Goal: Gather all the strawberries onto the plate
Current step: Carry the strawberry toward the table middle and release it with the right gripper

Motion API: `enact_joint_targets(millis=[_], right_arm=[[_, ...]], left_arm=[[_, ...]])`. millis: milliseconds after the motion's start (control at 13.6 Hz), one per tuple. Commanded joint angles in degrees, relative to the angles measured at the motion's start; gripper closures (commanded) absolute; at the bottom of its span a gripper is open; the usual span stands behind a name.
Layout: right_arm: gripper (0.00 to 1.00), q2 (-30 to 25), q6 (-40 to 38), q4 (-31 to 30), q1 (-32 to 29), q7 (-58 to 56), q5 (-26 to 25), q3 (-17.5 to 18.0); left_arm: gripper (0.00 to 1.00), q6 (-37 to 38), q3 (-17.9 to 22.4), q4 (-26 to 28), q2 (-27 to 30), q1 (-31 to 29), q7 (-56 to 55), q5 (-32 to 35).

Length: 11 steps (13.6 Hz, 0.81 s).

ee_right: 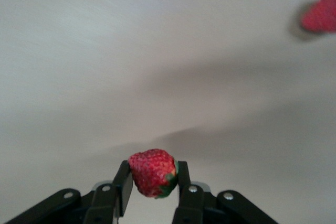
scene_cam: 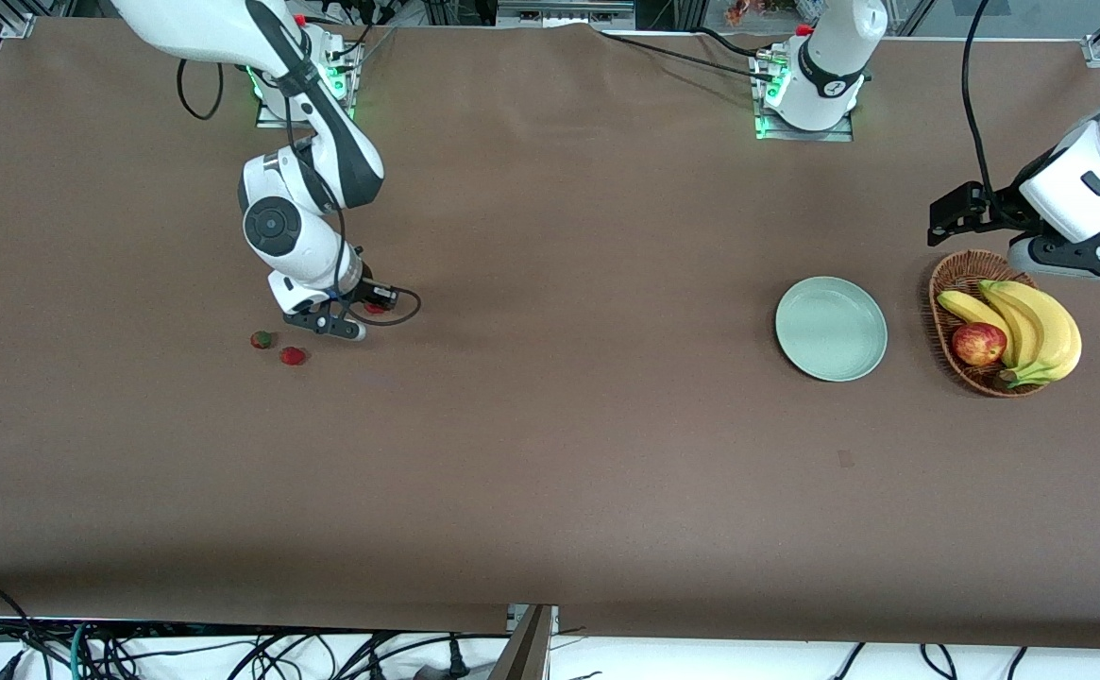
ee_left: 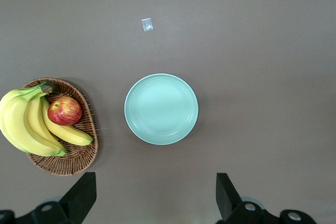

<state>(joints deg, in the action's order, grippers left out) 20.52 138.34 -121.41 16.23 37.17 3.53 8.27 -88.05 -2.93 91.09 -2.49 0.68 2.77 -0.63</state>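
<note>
Strawberry [ee_right: 152,172], cap sideways, pinched in right tool [ee_right: 153,182].

Glossy white arms [scene_cam: 309,203], black joint bands, black cables.

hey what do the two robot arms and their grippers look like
Both arms have glossy white rounded shells with black joint bands; black cables loop alongside, and green lights glow at the bases. The right gripper and left gripper are black, with flat, angular two-finger jaws and silver screws.

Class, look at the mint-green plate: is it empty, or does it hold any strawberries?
Empty. The plate shows only its bare green surface in the left wrist view, with no berry on it.
</note>
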Motion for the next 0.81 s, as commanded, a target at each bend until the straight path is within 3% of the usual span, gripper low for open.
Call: enact_joint_targets(millis=[0,441,735], right_arm=[[0.77,8.4,-6.5,16.7,5.5,9.8,0.8,0.3],[0.74,24.0,-3.9,39.1,18.8,36.3,0.7,0.3],[0.61,28.5,6.8,40.9,25.6,47.3,0.4,0.2]], left_arm=[[0.00,0.8,0.2,-1.3,-0.1,0.6,-0.1,-0.3],[0.00,0.9,0.3,-1.2,-0.1,0.6,-0.4,-0.4],[0.00,1.0,0.4,-0.3,-0.1,0.4,-1.0,-0.7]])
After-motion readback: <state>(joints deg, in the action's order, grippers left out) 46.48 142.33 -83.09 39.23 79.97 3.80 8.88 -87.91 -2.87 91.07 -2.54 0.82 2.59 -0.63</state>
